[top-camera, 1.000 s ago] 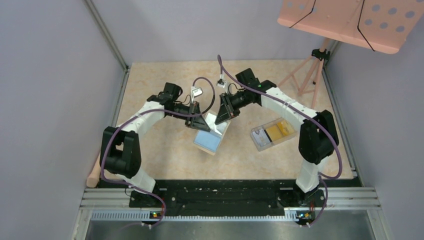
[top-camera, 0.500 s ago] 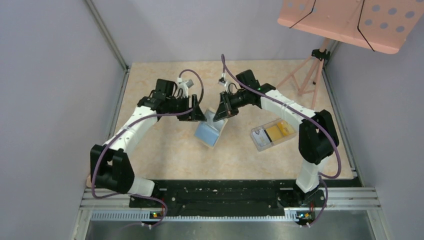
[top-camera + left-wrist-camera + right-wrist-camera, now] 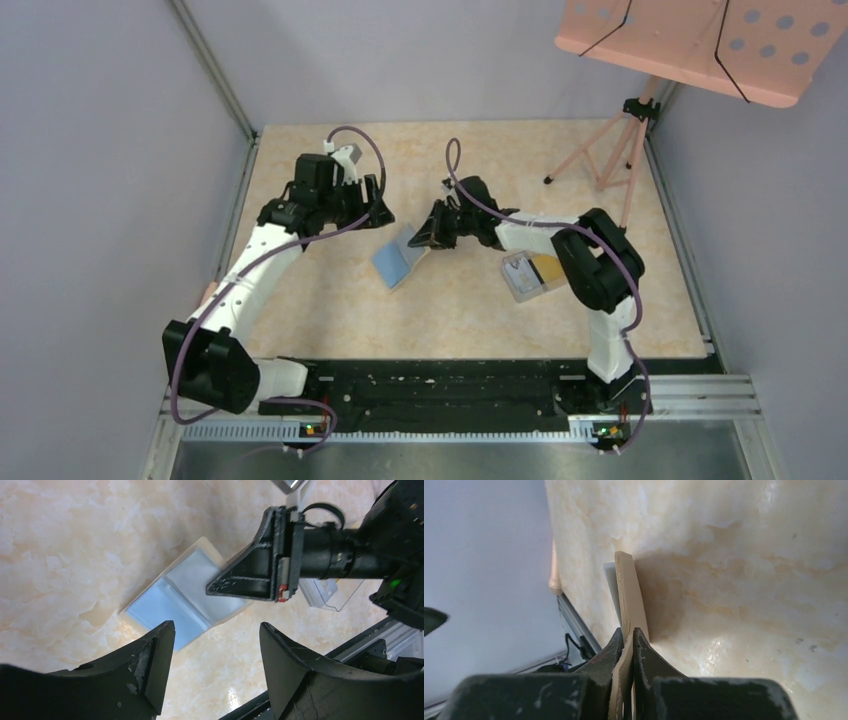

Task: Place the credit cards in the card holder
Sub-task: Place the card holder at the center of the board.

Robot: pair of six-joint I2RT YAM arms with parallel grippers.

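The card holder [image 3: 398, 258] is held open above mid-table, blue pockets up, its beige flap [image 3: 626, 587] seen edge-on in the right wrist view. My right gripper [image 3: 428, 237] is shut on the holder's right edge; its jaws [image 3: 628, 630] pinch the tan flap. My left gripper [image 3: 381, 213] hovers open just behind and left of the holder, holding nothing; its fingertips [image 3: 165, 630] frame the holder [image 3: 180, 597] from above. One golden credit card [image 3: 548, 267] lies inside the clear plastic box [image 3: 522, 280].
The clear box [image 3: 327, 587] sits right of the holder, partly under my right forearm. A pink stand on a tripod [image 3: 600, 150] occupies the back right corner. Grey walls close the left and back sides. A wooden stick [image 3: 554, 577] lies by the left wall.
My left gripper opened, released the card holder and drew back to the left. My right gripper closed on the holder's edge and carried it lower and leftward as the arm folded down.
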